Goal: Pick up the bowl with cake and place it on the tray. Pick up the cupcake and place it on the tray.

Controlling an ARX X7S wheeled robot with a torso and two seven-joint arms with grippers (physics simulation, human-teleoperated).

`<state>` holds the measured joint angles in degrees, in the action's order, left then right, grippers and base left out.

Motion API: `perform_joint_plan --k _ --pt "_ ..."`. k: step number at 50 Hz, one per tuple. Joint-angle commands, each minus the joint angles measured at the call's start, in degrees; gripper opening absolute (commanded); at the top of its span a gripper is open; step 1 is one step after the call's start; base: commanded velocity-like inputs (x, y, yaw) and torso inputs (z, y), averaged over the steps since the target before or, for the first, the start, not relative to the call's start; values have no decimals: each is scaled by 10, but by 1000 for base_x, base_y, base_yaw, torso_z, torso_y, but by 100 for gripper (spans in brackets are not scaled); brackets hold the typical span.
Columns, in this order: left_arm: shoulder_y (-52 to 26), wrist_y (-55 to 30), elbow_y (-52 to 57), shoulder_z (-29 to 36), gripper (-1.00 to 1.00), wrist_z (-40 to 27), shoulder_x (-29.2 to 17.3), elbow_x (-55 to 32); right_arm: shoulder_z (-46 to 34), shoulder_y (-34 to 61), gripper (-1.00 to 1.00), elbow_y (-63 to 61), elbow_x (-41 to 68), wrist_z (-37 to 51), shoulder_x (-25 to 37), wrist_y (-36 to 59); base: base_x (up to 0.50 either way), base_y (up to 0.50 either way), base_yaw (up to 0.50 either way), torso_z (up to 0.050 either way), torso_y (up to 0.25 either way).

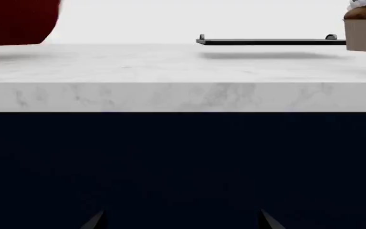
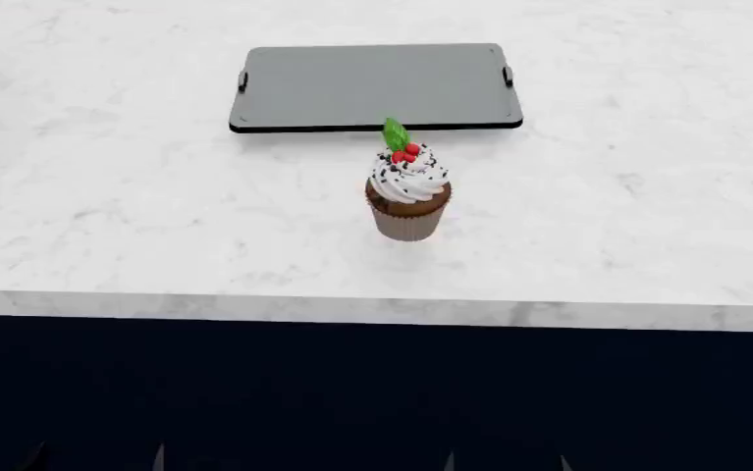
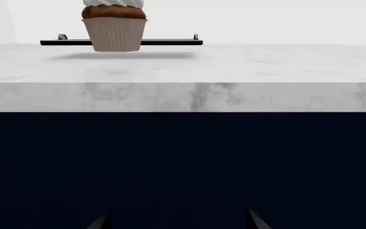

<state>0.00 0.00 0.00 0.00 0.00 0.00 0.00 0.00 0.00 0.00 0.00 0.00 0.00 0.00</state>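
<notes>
Cupcake (image 2: 409, 194) upright on white marble tabletop (image 2: 114, 196), just in front of empty dark tray (image 2: 373, 86), not touching it. Dark-red bowl (image 1: 16, 21) far off at tabletop's left edge, mostly out of frame. Both jaws low before dark cabinet front (image 3: 183, 162), tips only showing, spread apart, holding nothing.
</notes>
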Motion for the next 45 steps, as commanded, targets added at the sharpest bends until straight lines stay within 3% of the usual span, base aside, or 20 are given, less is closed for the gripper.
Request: perform_joint_plan --k 1,4,16,25,32,45 --pt "-1 3 -3 34 100 -34 -29 -29 -8 -1 100 -1 0 8 6 0 0 0 0 0 0" --pt "6 6 10 30 100 -45 -29 -37 -11 1 100 -8 42 23 8 21 0 0 0 0 0" --pt "27 -34 96 46 100 -59 -47 -38 -42 -13 100 -57 45 41 34 26 0 0 0 0 0" --pt "16 -177 248 48 100 -66 -74 -38 -39 -15 100 -187 59 60 51 107 0 0 0 0 0" --pt "-49 -318 342 38 100 -79 -99 -39 -27 -2 100 -293 116 41 71 179 0 0 0 0 0" --pt "-36 -321 372 40 100 -76 -109 -50 -57 -15 100 -299 117 27 83 151 0 417 0 0 0"
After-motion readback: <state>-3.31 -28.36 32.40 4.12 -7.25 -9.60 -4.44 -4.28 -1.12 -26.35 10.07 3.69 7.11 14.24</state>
